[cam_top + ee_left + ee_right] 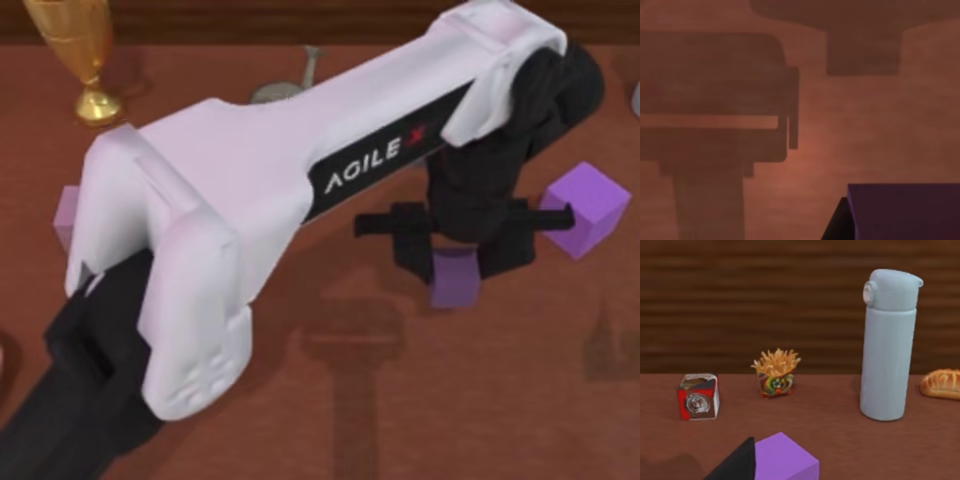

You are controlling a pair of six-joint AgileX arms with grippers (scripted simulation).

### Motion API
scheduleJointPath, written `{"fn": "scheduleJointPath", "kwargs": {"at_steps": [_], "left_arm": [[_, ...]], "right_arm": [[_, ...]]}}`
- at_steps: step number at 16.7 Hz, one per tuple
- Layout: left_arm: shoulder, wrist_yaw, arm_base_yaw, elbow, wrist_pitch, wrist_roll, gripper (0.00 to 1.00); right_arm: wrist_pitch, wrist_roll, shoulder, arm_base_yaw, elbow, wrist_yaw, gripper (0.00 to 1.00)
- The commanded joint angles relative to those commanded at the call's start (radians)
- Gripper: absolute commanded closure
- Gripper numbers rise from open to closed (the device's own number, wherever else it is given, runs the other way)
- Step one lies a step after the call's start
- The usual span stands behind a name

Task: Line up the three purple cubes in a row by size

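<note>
My left arm reaches across the top view from lower left, and its gripper points down right of centre. It is shut on the small dark violet cube, which fills a corner of the left wrist view beside one black finger. The large bright purple cube rests on the table just right of that gripper. The pale lilac cube peeks out at the far left, mostly hidden by the arm. My right arm is out of the top view; a black corner of its gripper shows beside the large cube.
A gold trophy stands at the back left, with a grey metal object behind the arm. Along the back of the table, the right wrist view shows a red-white-black carton, fries, a tall pale flask and bread.
</note>
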Motion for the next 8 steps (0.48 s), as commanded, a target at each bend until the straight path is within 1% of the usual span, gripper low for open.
{"fn": "scheduleJointPath", "kwargs": {"at_steps": [5,8], "left_arm": [[-0.004,0.001,0.004,-0.005,0.006,0.002,1.0],[-0.008,0.0,0.004,-0.074,0.074,0.001,1.0]], "right_arm": [[0.0,0.0,0.0,0.0,0.0,0.0,0.0],[0.0,0.0,0.0,0.0,0.0,0.0,0.0]]}}
